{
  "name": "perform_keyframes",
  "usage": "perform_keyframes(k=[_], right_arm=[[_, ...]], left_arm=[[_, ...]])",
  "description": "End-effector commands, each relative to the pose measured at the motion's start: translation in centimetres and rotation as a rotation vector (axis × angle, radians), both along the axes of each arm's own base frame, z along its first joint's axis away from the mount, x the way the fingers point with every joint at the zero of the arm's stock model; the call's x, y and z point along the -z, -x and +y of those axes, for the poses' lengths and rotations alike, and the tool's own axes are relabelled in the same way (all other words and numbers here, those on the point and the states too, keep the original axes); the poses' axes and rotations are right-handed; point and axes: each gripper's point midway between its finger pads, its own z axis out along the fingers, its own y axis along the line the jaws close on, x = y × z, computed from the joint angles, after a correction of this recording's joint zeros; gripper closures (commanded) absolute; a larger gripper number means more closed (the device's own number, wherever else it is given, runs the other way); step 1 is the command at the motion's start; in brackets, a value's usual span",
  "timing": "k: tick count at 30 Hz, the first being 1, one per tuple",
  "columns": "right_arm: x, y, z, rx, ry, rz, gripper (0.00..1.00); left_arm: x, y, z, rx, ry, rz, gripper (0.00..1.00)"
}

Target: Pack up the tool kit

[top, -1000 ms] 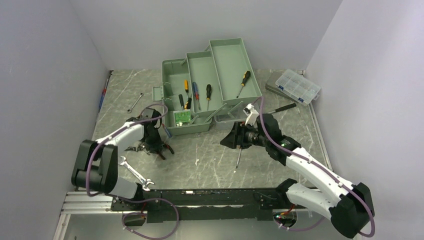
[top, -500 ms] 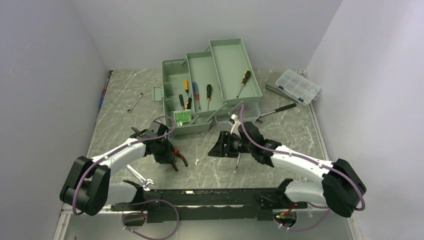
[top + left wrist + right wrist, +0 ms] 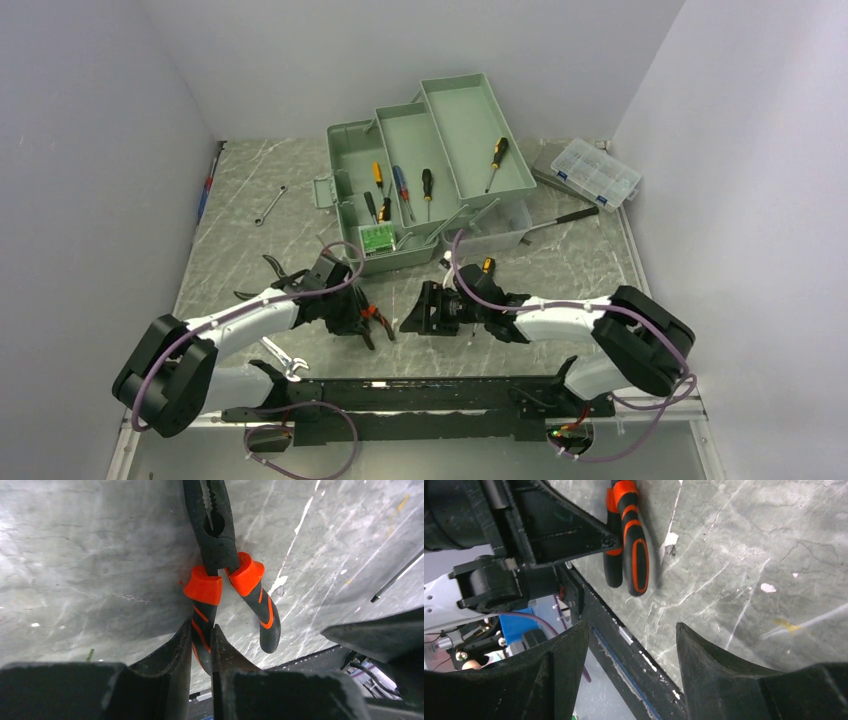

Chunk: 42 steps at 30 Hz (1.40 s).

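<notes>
Left pincer (image 3: 201, 628): clamped on one handle of the pliers (image 3: 219, 550).
Right pincer (image 3: 631, 626): spread wide, empty; pliers at its 12 o'clock.

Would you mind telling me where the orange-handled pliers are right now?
The pliers are near the table's front centre in the top view, one handle pinched by the left tool, right tool beside, green toolbox behind.

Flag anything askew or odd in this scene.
The left gripper pinches the pliers by one handle only; the other handle splays free, so the grip looks off-centre. A wrench lies loose beside that arm.
</notes>
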Motion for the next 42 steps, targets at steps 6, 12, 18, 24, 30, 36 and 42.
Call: perform_keyframes(k=[6, 12, 18, 24, 30, 36, 42], right_arm=[[0.3, -0.1, 4.3, -0.063, -0.088, 0.007, 0.34], [1.0, 0.8, 7.0, -0.129, -0.112, 0.041, 0.38], [1.6, 1.9, 8.1, -0.165, -0.130, 0.075, 0.52], [1.2, 2.3, 9.1, -0.196, -0.134, 0.063, 0.80], [0.8, 2.3, 9.6, -0.209, -0.104, 0.028, 1.00], [0.7, 2.3, 9.7, -0.213, -0.085, 0.014, 1.00], [0.0, 2.5, 10.3, -0.237, -0.076, -0.020, 1.00]], left_arm=[[-0.8, 1.3, -1.3, 0.092, 0.073, -0.067, 1.00], [-0.8, 1.9, -1.0, 0.084, 0.089, -0.073, 1.00], [-1.6, 2.1, -1.4, 0.094, 0.127, -0.091, 1.00], [-2.7, 2.2, -1.0, 0.068, 0.137, -0.120, 1.00], [-3.6, 2.4, 0.2, 0.029, 0.109, -0.149, 0.85], [-5.0, 2.5, 1.6, -0.004, 0.056, -0.175, 0.53], [-7.0, 2.2, 3.7, -0.043, -0.036, -0.216, 0.34]])
